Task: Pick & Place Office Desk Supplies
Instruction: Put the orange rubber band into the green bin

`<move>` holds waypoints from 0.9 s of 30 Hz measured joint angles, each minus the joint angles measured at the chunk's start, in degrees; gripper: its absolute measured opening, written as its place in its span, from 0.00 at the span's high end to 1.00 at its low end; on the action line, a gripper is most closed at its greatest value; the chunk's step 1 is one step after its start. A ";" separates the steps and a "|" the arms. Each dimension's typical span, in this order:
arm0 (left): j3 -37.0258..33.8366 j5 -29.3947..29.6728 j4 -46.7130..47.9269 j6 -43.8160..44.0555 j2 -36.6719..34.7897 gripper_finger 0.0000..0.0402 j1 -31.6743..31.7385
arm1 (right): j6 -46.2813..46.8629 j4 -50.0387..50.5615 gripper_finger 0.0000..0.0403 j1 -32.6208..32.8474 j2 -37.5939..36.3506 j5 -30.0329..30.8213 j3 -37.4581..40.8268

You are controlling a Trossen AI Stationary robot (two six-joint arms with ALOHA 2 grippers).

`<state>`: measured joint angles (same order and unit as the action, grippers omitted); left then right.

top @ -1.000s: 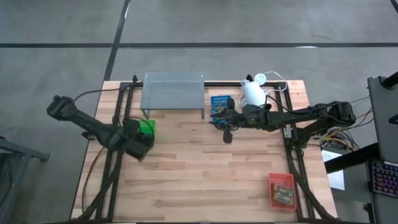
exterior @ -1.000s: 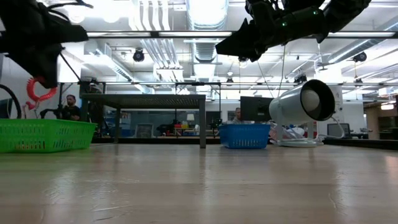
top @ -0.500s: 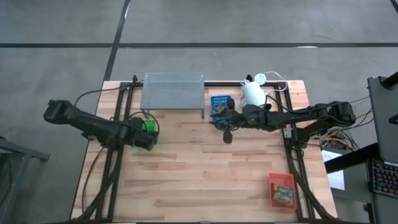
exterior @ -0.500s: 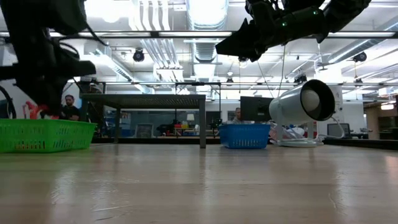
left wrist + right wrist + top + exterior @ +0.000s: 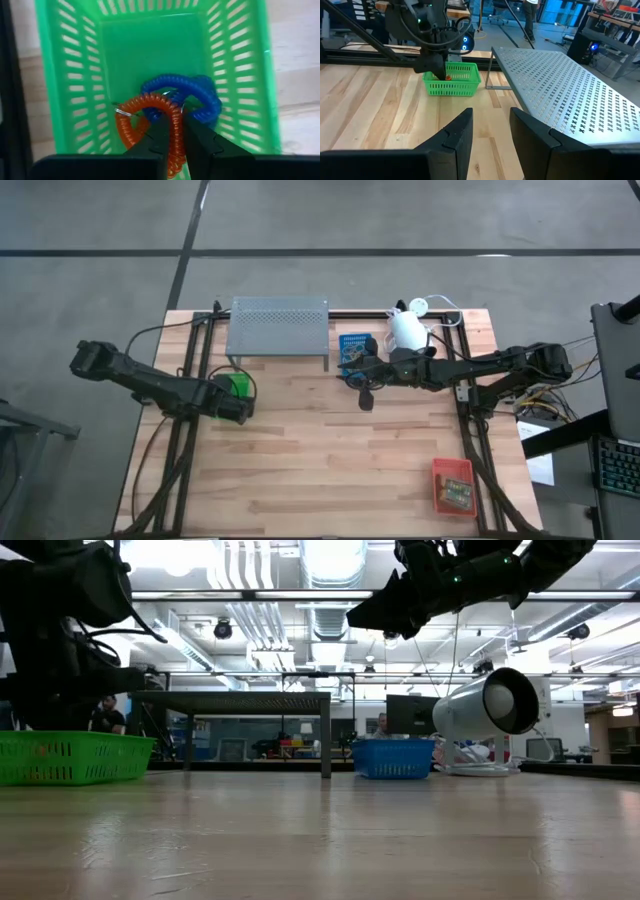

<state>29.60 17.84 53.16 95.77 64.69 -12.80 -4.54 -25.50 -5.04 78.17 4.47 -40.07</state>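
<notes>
Red coil loop (image 5: 150, 122), clamped in our left claw (image 5: 172, 135), has now dropped into the green tray (image 5: 75, 75) beside the blue loop (image 5: 197, 95); release follows. Right claw (image 5: 490, 130) waits half-open, empty.

Table centre: bare wood, passable. Obstacles: grey shelf (image 5: 279, 330) at 12 o'clock; blue tray (image 5: 354, 347) and white lamp (image 5: 406, 330) at 1 o'clock; green tray (image 5: 236, 383) at 9 o'clock; red-orange tray (image 5: 453, 485) at 4 o'clock.

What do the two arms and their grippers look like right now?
Both arms are dark, jointed links with thin black cables trailing along them. The left gripper has two flat, tapered black fingers; the right gripper has broader, angular black fingers. No markings are visible.
</notes>
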 joint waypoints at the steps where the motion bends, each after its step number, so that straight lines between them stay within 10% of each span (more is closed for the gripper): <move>1: -0.04 -0.19 0.42 0.01 0.00 0.89 0.00 | 0.00 0.00 0.68 0.01 0.00 0.00 0.00; 27: 0.60 -0.72 0.84 -1.30 -0.09 0.76 0.03 | 0.00 0.00 0.68 0.02 0.00 0.02 0.00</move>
<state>30.20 17.12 53.99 94.47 64.60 -12.76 -4.54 -25.50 -5.02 78.17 4.49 -40.07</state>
